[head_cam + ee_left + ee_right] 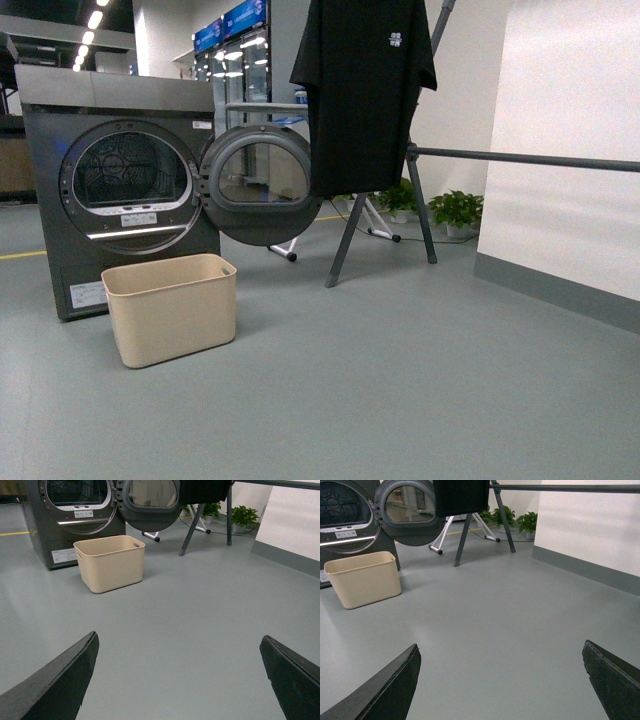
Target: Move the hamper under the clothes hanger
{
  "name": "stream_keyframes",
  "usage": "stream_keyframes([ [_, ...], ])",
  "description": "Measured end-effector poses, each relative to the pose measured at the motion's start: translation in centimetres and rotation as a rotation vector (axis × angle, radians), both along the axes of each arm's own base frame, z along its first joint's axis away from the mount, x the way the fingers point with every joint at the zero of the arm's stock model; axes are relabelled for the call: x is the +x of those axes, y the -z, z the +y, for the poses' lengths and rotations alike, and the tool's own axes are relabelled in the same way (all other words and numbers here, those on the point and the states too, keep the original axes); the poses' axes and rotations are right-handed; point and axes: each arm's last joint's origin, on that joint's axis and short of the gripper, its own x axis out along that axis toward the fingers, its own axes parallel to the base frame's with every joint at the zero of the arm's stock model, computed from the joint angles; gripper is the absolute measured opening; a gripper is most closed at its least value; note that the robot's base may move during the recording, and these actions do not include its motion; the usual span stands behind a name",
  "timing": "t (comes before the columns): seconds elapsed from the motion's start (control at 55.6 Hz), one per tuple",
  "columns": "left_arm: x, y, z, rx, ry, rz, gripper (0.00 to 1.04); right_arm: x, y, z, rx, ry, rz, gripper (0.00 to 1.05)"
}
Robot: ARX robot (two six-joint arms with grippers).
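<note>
The hamper (170, 308) stands upright on the grey floor (400, 380), just in front of the dryer (45, 240) and below its round opening. The dryer's door (262, 185) is swung open toward the clothes hanger (530, 158), whose long bar runs along the white wall. Its angled legs stand on the floor well apart from the hamper. A black T-shirt (362, 95) hangs from the hanger beside the open door. The left gripper (178, 637) has its fingers spread wide over bare floor, well short of the hamper. The right gripper (501, 645) is spread wide over bare floor in the same way.
</note>
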Motion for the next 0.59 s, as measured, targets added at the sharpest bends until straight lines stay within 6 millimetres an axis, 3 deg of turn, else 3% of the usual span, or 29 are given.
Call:
stream_keyframes([
  [0.594,0.0,0.0,0.0,0.0,0.0,0.0,0.98,0.0,0.0,0.0,0.0,0.0,0.0,0.97],
])
